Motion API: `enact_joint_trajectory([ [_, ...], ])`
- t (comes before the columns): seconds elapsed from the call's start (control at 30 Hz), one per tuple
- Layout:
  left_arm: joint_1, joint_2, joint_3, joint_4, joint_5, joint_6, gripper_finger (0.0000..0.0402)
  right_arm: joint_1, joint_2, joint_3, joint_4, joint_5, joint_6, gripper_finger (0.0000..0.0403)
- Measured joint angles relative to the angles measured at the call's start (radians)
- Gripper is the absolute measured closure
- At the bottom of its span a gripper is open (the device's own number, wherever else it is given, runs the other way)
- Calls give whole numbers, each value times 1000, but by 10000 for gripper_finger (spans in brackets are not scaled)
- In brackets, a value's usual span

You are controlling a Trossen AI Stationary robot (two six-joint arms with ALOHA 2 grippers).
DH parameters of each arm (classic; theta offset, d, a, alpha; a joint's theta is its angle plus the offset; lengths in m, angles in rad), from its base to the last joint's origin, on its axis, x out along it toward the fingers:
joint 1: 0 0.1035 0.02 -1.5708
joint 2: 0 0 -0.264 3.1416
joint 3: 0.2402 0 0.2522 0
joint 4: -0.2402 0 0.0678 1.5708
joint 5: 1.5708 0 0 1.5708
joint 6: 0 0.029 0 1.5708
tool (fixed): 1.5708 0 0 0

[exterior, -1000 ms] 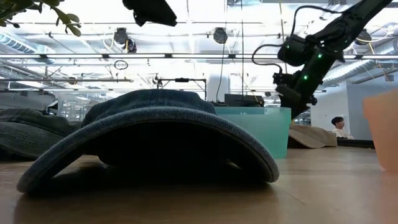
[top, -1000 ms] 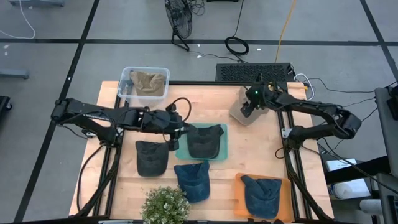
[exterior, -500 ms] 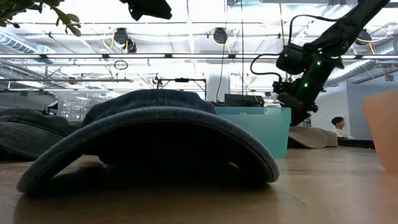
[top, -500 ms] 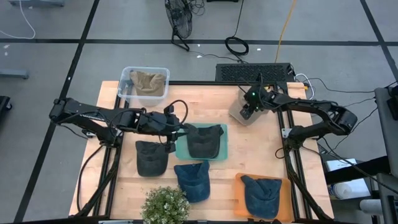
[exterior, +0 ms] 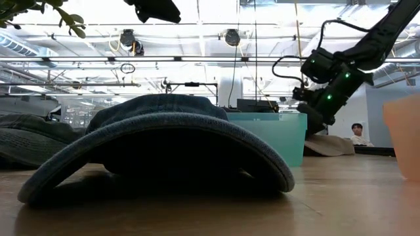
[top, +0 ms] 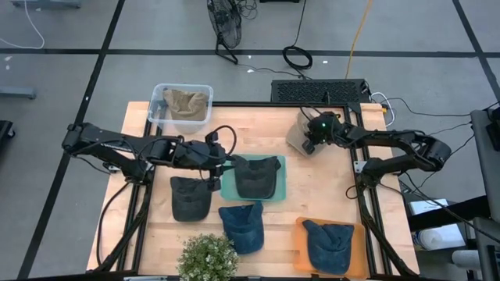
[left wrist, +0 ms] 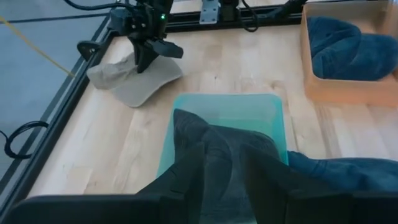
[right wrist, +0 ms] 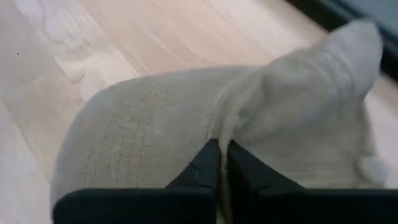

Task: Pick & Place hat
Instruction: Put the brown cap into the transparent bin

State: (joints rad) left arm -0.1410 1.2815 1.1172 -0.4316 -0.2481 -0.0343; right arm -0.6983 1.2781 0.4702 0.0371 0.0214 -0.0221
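Right wrist view shows the right claw [right wrist: 219, 163] with its two dark fingers pinched together on a fold of the beige hat [right wrist: 186, 118]; the hat's near side runs out of the picture. From above, that hat [top: 298, 139] lies at the back right of the wooden table [top: 312, 187], mostly covered by the right claw [top: 311, 134] and its wrist. In the low view the same hat [exterior: 328, 145] shows only as a thin tan sliver behind the teal tray [exterior: 275, 134].

The left claw [top: 226, 164] reaches over the edge of the teal tray [top: 228, 187], where a dark hat [top: 258, 178] lies. In the left wrist view the claw's fingers show in front of the dark hat, apart and gripping nothing.

A denim hat [exterior: 157, 147] fills most of the low view and blocks the table behind it. Overhead, it [top: 241, 226] lies near the front, with another dark hat [top: 190, 197] to its left, a plant [top: 207, 257] cut off at the front edge, and a blue hat [top: 328, 243] in an orange tray [top: 301, 234]. A clear bin [top: 160, 97] at the back left corner holds tan cloth [top: 186, 104].

Beyond the table is grey floor with cables; the low view shows ceiling pipes, lights, and a seated person [exterior: 357, 134] far off.
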Motion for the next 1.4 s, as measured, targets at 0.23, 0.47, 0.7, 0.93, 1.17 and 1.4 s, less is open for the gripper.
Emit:
enact_joint_trajectory([
  [0.23, 0, 53, 0, 22, 24, 94, 289, 92, -125, -4, 3, 15, -144, 400],
  [0.47, 0, 98, 0, 115, 29, 228, 289, 246, -267, -4, 5, 159, -245, 401],
  [0.7, -15, 108, 0, 364, 30, 472, 289, 442, -390, 0, 62, 305, -352, 402],
  [0.93, -17, 109, 0, 443, 28, 530, 289, 639, -399, 98, 68, 395, -387, 402],
  [1.17, -25, 137, 0, 450, 2, 529, 289, 729, -270, 208, 65, 397, -399, 403],
  [1.4, -69, 204, 74, 392, -114, 529, 289, 741, -132, 291, 54, 397, -435, 403],
])
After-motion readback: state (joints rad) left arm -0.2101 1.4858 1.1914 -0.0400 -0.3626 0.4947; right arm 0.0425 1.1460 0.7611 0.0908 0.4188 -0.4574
